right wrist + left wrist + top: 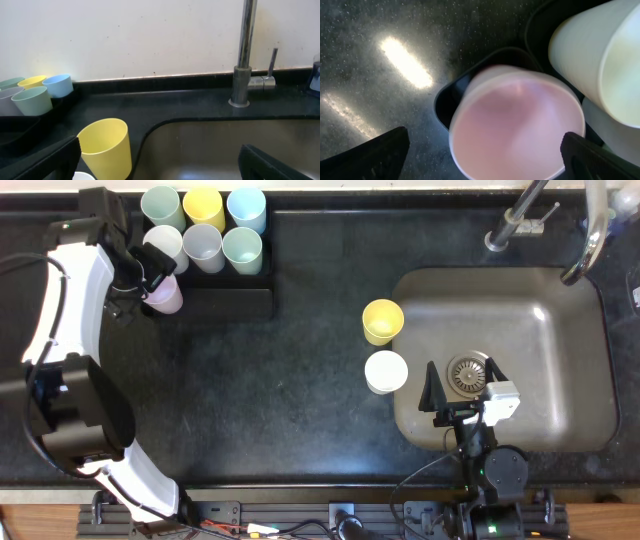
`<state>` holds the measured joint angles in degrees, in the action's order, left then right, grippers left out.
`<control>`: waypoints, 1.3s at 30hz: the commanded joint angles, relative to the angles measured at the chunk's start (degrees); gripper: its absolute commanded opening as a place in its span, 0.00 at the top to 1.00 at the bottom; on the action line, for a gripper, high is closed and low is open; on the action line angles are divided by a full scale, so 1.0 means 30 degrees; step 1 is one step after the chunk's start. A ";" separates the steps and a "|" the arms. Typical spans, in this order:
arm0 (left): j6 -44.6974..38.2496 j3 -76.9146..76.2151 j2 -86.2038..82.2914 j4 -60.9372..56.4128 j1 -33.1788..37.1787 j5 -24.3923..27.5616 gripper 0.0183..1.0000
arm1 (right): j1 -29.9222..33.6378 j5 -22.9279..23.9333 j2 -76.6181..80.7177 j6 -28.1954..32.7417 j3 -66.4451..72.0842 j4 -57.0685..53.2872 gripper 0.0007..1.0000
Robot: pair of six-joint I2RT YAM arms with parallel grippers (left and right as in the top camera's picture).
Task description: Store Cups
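The job looks well past halfway. At the far left of the worktop [300,380] a black tray [235,298] holds six cups [203,245] standing mouth-up in two rows of three. A seventh, the pink cup [168,298], is at the tray's near-left corner. The left gripper [156,278] is right over it. In the left wrist view the pink cup [517,125] sits between the two fingers [375,155] above one of the tray's dark compartments. The fingers are spread wide, with a visible gap on at least one side, so they bracket the cup rather than clamp it. Whether the cup is fully seated in its slot I cannot tell; in the top view it looks slightly tilted toward the near side. I would count it as being placed, not yet surely stored. Two cups are left, both well apart from the tray and just beside the left rim of the sink [560,380]. The yellow cup [382,320] stands upright on the far side, and the white cup [386,370] is just near of it, the two almost touching. The right gripper [462,377] hangs over the sink basin near the drain, to the right of these two cups. Its fingers are open and hold nothing, and its wrist view looks past the yellow cup toward the tray. By my reckoning, what is left is to settle the pink cup and then carry the yellow and white cups across to the free slots in the tray's near row.
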<state>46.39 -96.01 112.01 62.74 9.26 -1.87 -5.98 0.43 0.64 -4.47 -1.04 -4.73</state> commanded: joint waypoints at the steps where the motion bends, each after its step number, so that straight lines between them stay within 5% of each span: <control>1: 0.0131 -0.0146 -0.0896 0.0197 -0.0117 0.0663 0.00 | 0.0146 0.0015 -0.0146 -0.0087 0.0255 0.0102 0.00; 7: 0.0029 -0.0153 -0.3840 0.0080 -0.2790 0.1712 0.00 | 0.0146 0.0015 -0.0146 -0.0087 0.0255 0.0095 0.00; 15: 0.0066 -0.0153 -0.3745 -0.2266 -1.2553 -0.2514 0.00 | 0.0146 0.0015 -0.0146 -0.0087 0.0255 0.0095 0.00; 19: 0.0291 -0.0153 -0.2769 -0.3206 -1.5591 -0.1625 0.00 | 0.0146 0.0015 -0.0146 -0.0087 0.0255 0.0095 0.00; 39: 0.0226 -0.0182 0.0962 -0.3599 -1.7507 0.1800 0.00 | 0.0146 0.0015 -0.0146 -0.0087 0.0255 0.0102 0.00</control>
<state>46.17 -96.25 113.78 52.90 -42.78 1.32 -5.98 0.45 0.64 -4.47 -1.04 -4.75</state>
